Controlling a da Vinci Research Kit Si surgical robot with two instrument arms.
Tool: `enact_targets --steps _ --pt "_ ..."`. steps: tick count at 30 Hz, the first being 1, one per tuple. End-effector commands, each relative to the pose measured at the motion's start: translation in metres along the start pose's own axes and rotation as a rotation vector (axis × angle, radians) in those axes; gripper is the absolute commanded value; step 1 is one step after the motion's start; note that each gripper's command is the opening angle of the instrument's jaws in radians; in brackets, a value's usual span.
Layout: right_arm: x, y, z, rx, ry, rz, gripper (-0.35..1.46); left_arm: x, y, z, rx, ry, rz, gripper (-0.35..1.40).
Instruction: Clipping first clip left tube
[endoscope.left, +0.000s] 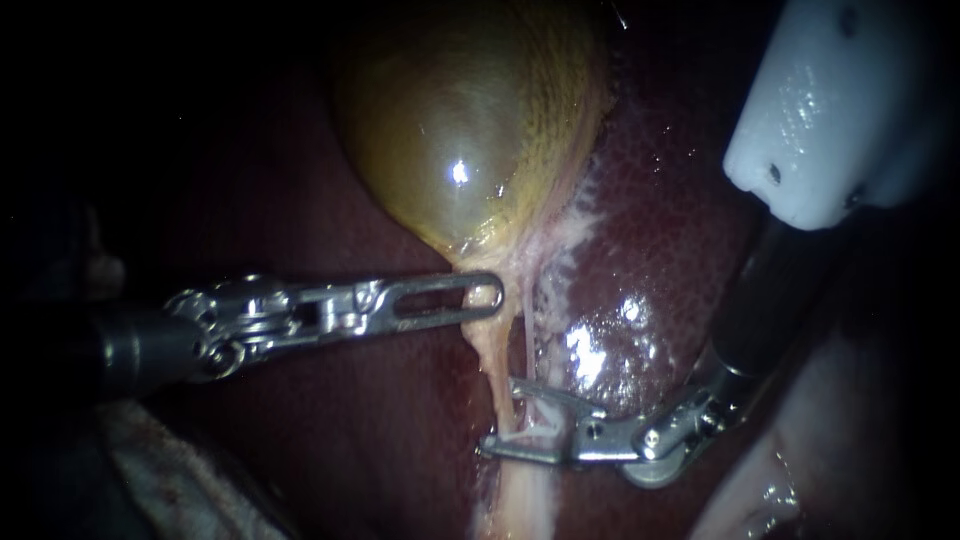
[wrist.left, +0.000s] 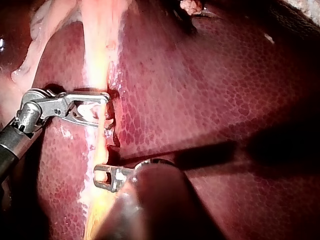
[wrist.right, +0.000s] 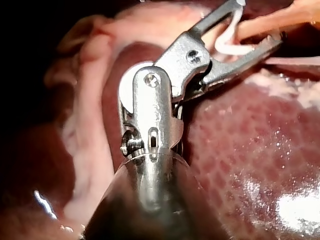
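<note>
While the left tool (endoscope.left: 490, 292), reaching level from the left, lay pressed together pinching the gallbladder neck (endoscope.left: 479, 258), the right tool (endoscope.left: 500, 415), wrist bent across the liver (endoscope.left: 660, 200), stood spread, holding a white clip (wrist.right: 227, 47) astride the left tube (endoscope.left: 492, 360) below.

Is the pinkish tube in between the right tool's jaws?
Yes: in the right wrist view the tube lies between the right instrument's jaws, which hold a white clip.

Right instrument (wrist.right: 260, 21), claw holding clip (wrist.right: 225, 47) around tube (wrist.right: 295, 12)
</note>
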Motion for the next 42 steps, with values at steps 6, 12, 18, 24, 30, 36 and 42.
enact_targets --steps 6,12,18,24,30,36,42 --pt "0.0 -0.0004 0.0007 0.008 0.001 0.01 0.47 0.0 0.0 0.0 0.0 0.0 0.0 -0.35" --pt "-0.0001 -0.0007 0.0011 0.007 0.001 0.026 0.44 0.0 0.0 0.0 0.0 0.0 0.0 -0.35" --pt "-0.0005 -0.0008 0.0012 0.008 0.002 0.036 0.4 0.0 0.0 0.0 0.0 0.0 0.0 -0.35" --pt "-0.0006 -0.0008 0.0011 0.009 0.002 0.035 0.27 0.0 0.0 0.0 0.0 0.0 0.0 -0.35" --pt "-0.0007 -0.0007 0.0007 0.012 0.002 0.04 0.01 -0.0001 0.0 0.0001 0.0 0.001 0.0 -0.35" --pt "-0.0007 -0.0002 0.0007 0.011 0.002 0.04 -0.22 -0.0001 0.0 0.0001 0.0 0.001 0.0 -0.35" --pt "-0.0007 -0.0001 0.0007 0.011 0.002 0.04 -0.35 -0.0001 0.0 0.0001 0.0 0.001 0.0 -0.35"
